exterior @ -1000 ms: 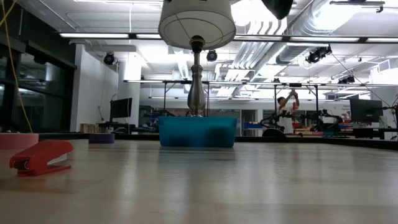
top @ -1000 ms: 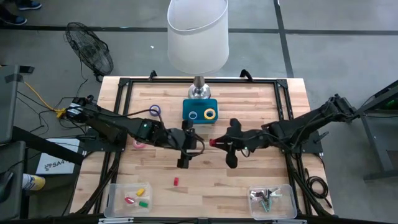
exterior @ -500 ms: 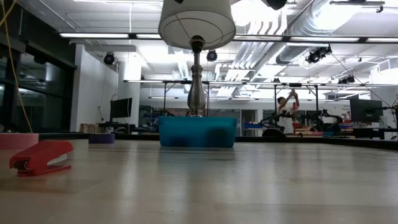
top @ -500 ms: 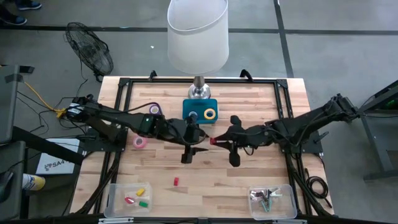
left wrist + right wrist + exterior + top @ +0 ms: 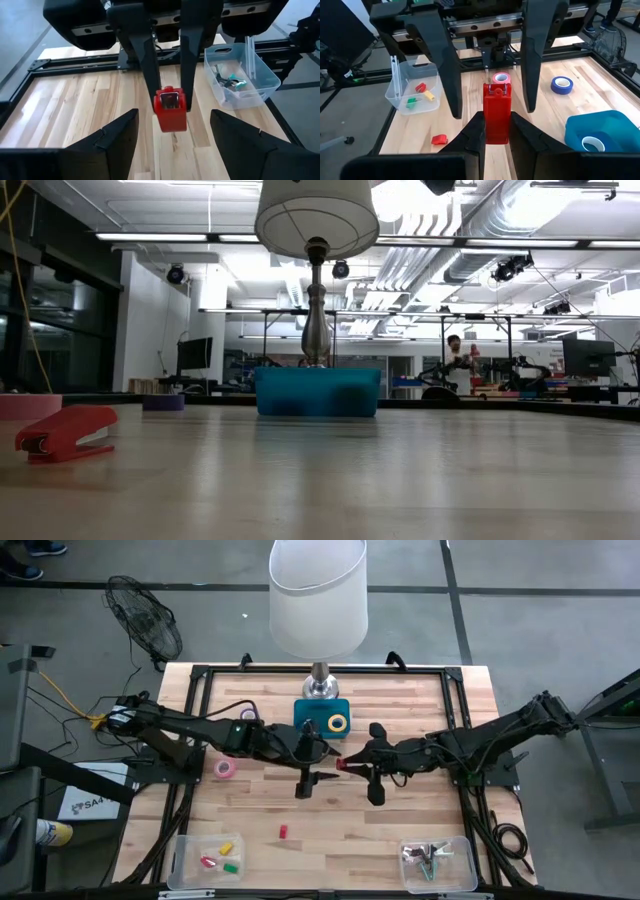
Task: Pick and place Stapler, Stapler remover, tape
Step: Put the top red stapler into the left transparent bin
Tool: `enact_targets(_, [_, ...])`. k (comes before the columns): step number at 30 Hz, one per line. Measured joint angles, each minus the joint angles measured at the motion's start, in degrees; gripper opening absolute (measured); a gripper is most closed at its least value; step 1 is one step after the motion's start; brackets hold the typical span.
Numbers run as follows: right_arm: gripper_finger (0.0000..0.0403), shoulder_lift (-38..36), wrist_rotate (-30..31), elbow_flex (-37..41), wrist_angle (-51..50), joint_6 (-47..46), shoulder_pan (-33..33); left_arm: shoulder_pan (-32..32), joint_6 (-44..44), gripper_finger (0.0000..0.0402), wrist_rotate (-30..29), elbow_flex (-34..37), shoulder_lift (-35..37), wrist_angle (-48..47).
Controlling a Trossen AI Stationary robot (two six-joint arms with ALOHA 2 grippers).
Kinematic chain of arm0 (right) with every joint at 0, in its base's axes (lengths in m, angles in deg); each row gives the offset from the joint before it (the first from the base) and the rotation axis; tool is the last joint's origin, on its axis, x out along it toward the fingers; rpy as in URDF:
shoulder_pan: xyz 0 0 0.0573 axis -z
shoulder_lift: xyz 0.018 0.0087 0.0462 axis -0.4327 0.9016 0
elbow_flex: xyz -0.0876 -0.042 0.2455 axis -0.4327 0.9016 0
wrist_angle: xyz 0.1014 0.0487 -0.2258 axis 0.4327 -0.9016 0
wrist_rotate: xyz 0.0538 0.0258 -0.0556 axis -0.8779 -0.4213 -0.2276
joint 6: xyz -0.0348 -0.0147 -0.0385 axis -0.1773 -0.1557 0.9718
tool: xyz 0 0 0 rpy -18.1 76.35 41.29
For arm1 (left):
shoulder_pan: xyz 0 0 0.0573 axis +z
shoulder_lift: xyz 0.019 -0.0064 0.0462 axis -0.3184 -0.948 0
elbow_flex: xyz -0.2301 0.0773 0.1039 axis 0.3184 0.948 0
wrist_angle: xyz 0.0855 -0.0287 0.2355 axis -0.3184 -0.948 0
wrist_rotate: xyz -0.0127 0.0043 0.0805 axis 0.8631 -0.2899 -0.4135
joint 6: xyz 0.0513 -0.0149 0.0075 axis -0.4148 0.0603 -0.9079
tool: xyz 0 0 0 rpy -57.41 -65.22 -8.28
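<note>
your right gripper [image 5: 345,767] is pinching the red stapler [image 5: 497,113] mid-table, the left gripper [image 5: 318,776] spread just opposite — keep it level, align before closing.

Left tool [image 5: 318,777] open, right tool [image 5: 342,766] clamped.

Bright, even overhead light; the low view's far room looks perhaps slightly soft.

Red stapler [image 5: 497,119] held in right gripper [image 5: 345,766] mid-table; pink tape [image 5: 226,769] left.
</note>
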Motion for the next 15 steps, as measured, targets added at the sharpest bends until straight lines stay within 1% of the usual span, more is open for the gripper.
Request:
enact_targets(12, [0.0051,0.0,0.0,0.0,0.0,0.5,0.0,0.0,0.0,0.0243,0.5,0.0,0.0,1.6])
enact_targets(15, [0.0051,0.0,0.0,0.0,0.0,0.5,0.0,0.0,0.0,0.0236,0.5,0.0,0.0,1.6])
